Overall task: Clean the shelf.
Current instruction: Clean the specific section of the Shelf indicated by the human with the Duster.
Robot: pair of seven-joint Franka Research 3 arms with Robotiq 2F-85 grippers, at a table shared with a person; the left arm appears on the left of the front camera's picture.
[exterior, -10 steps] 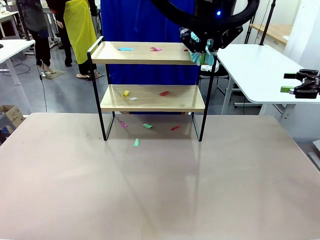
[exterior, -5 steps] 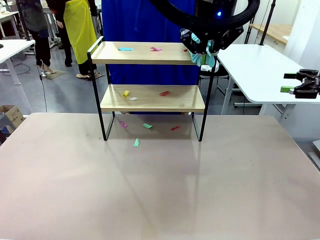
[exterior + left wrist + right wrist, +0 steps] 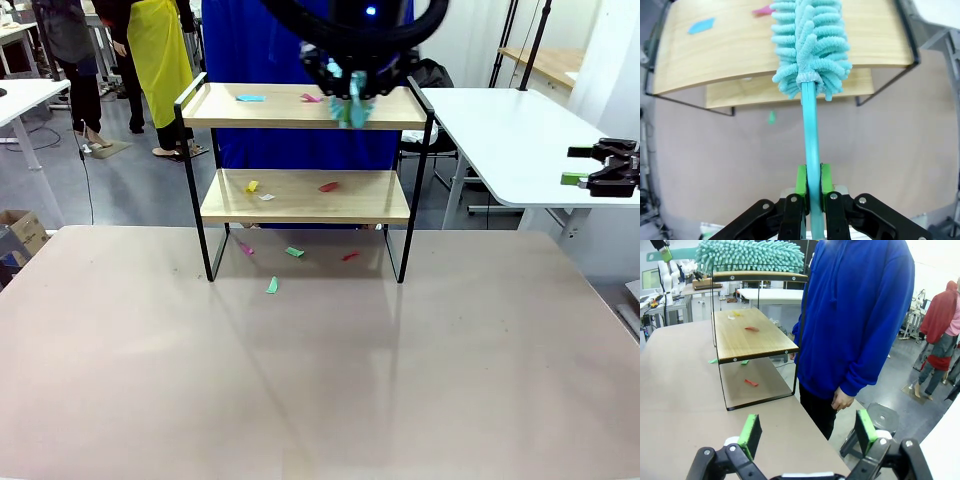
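**Squarely above the top board, duster down**

Front view: the left tool (image 3: 350, 82) hangs from an arm reaching in from above, wrist pointing down. It sits over the shelf (image 3: 290, 119). Its teal duster (image 3: 352, 110) drops onto the top board or just over it; I cannot tell which. The board's long axis runs crosswise under the tool. A pink scrap (image 3: 312, 98) lies near on the robot's left and a blue scrap (image 3: 250, 98) farther that way. The right tool (image 3: 578, 165) is well apart to the right.

Left wrist view: the left tool (image 3: 813, 181) pinches the duster's handle (image 3: 810, 130) between its green pads. The fluffy head (image 3: 810, 45) lies straight ahead of the fingertips over the top board (image 3: 735, 55), with the pink scrap (image 3: 762, 9) just beside it. The worktop (image 3: 715, 165) lies below.

Right wrist view: the right tool (image 3: 807, 432) stands spread and empty. The shelf (image 3: 752, 345) is ahead, end-on, with a person (image 3: 860, 315) just beyond it.

The left arm is nearer; a sweep along the board towards the scraps looks likely.
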